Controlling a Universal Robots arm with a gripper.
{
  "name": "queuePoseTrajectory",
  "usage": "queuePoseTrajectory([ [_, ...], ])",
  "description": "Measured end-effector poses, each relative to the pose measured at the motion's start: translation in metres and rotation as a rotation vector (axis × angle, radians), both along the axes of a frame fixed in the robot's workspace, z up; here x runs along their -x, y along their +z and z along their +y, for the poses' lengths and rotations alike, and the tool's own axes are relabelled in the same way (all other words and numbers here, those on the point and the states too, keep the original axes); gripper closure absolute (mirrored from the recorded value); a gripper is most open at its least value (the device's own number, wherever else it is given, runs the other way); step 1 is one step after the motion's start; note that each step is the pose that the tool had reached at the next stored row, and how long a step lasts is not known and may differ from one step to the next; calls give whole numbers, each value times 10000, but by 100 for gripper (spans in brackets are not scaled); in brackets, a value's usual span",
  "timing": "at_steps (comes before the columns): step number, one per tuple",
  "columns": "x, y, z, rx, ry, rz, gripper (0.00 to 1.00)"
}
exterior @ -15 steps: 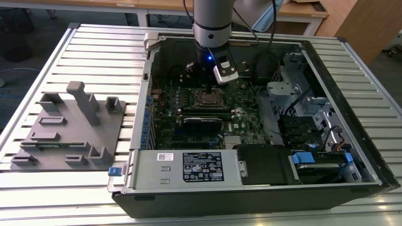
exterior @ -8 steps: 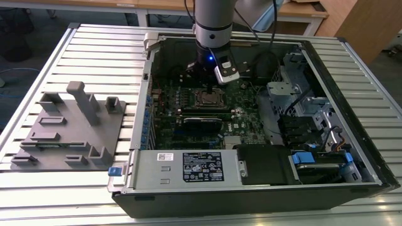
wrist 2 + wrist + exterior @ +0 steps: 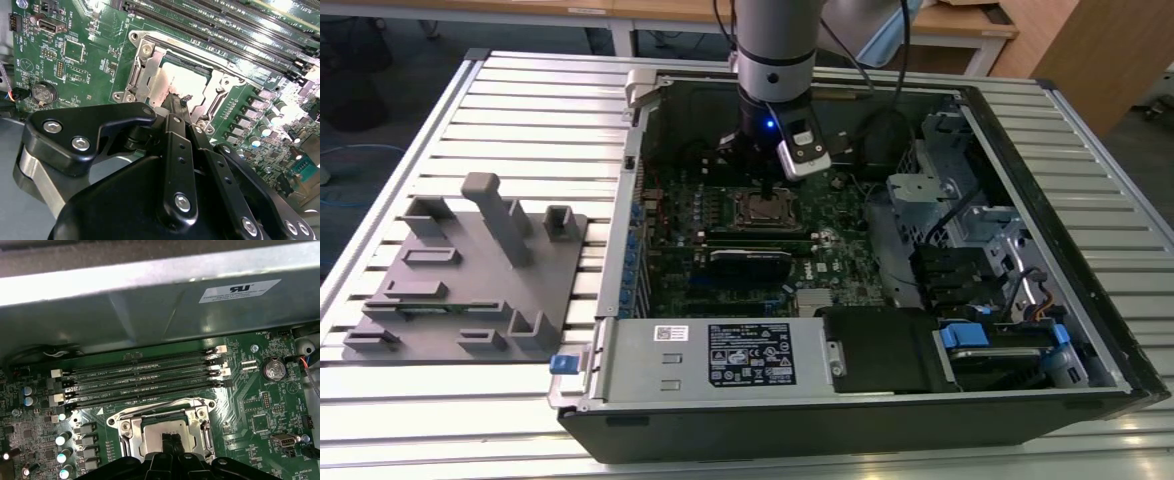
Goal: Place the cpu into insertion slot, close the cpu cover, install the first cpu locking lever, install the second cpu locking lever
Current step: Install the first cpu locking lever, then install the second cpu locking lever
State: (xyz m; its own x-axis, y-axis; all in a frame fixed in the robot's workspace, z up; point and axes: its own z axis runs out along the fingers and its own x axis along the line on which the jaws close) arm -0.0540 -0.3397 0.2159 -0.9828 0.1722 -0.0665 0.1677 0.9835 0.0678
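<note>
Cpu (image 3: 167, 436): we see it seated flat in the insertion slot (image 3: 150, 67), silvery top showing, near the middle of the motherboard (image 3: 720, 215) in the exterior view.
Insertion slot: silver rim bolted to the green board, just beside the long memory slots (image 3: 145, 380) in the first wrist view.
Cpu cover (image 3: 131, 424): we read the silver frame as lying down around the chip; whether it is fully flat we cannot tell.
Gripper (image 3: 182, 102): tip sits over the cpu's near edge, touching or just above it, we cannot tell which. In the exterior view it (image 3: 765, 185) hangs straight down over the socket.
Jaws: look drawn close together with nothing between them; they are fully shut.
Locking levers: hidden or too thin for us to make out.
Computer case (image 3: 1067, 300): open, on a slatted table (image 3: 520, 110), grey fixture block (image 3: 467, 270) close beside it on the left.
Risk: we judge that pressing off-centre could tilt the chip and bend socket pins.
Risk: tip could slip off the thin frame and scrape the board.
</note>
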Motion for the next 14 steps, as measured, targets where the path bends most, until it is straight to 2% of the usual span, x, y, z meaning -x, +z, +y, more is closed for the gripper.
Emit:
queuePoseTrajectory([
  [5,0,-6,-1,0,1,0,90],
  [14,0,29,-1,2,0,1,90],
])
